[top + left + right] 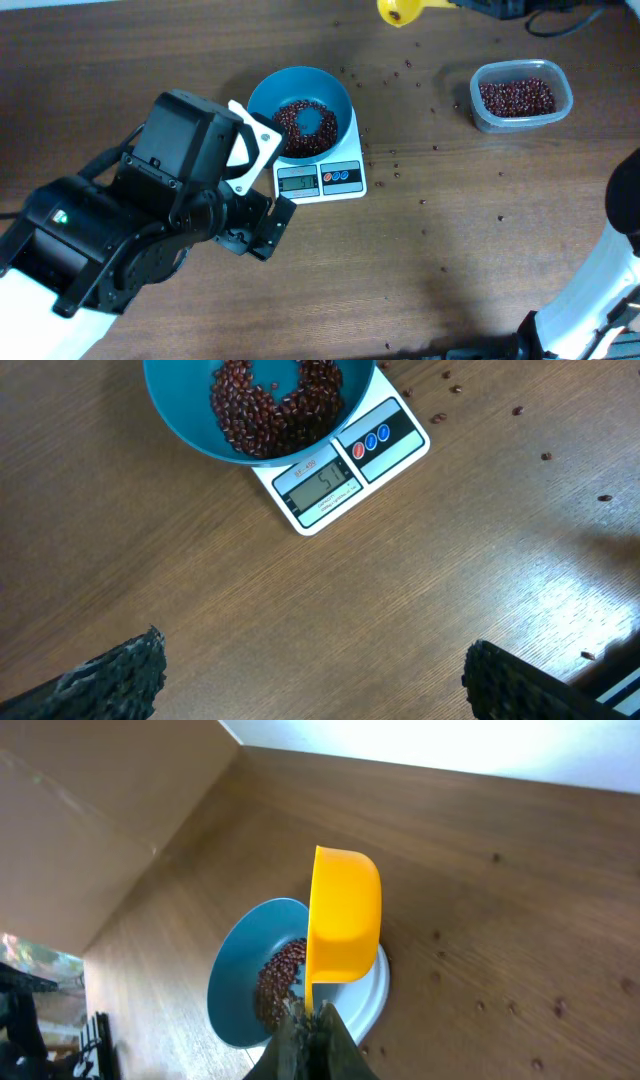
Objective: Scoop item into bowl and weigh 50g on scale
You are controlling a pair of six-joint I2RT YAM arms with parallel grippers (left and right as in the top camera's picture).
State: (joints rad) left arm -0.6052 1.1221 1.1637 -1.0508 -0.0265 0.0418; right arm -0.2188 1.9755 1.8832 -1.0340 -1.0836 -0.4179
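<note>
Brown wood covers the whole table (150, 50). On the left side, the big black left arm leans over the table. The left gripper (315, 650) hangs just in front of the scale, low over the bare wood. Its two dark fingers (110, 675) stand far apart and nothing is between them. Next to it sits the small white scale (320, 180), and numbers show on its grey screen beside a red button and two blue buttons. The blue bowl (265, 90) stands on top of the scale. Inside the bowl lies a pile of little dark red beans (305, 125). More to the right, some loose beans (407, 63) lie spread on the wood, well apart from each other. At the far edge of the table, the yellow scoop (398, 10) is up in the air. The right gripper (312, 1030) pinches the scoop's handle tight. You cannot tell if any beans are in the scoop. Farther right, a clear tub (474, 100) sits on the table, and it has more red beans in it.
</note>
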